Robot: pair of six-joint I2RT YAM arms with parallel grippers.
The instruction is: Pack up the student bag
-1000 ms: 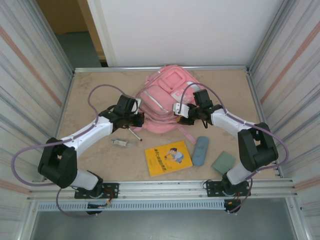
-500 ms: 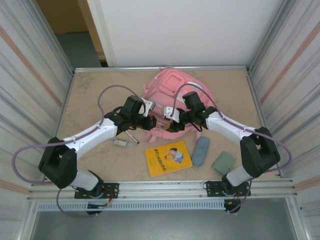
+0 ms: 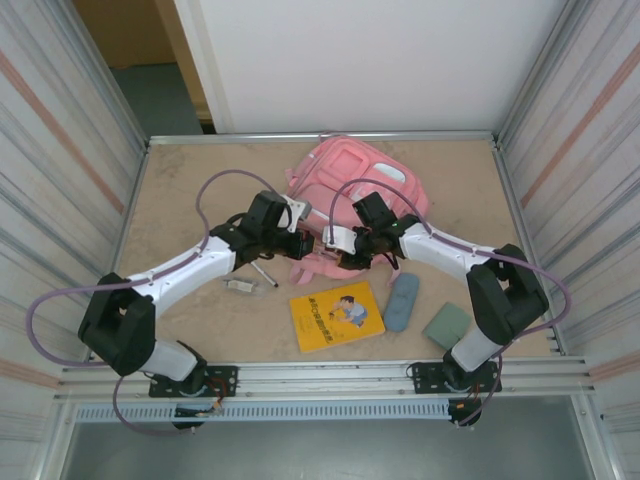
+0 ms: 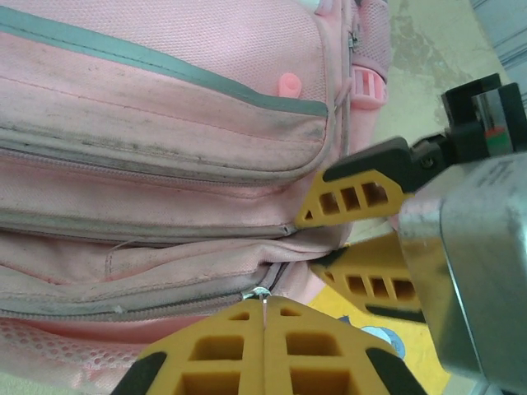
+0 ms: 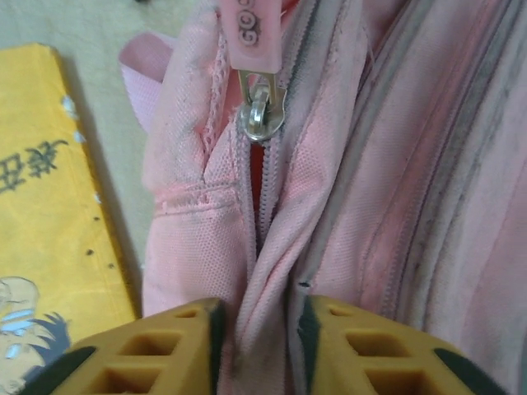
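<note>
Student bag (image 3: 350, 175), a soft pink fabric backpack mid-back on the table (image 3: 190, 180), looks light and floppy, best held by seams near its zip (image 5: 262, 197), where the right end effector (image 5: 259, 321) pinches a fold and the left end effector (image 4: 263, 309) is clenched.

A white wall (image 3: 380, 60) stands at the top. Ribbed grey walls (image 3: 60, 150) stand left and right. The table (image 3: 190, 180) is sandy.
</note>
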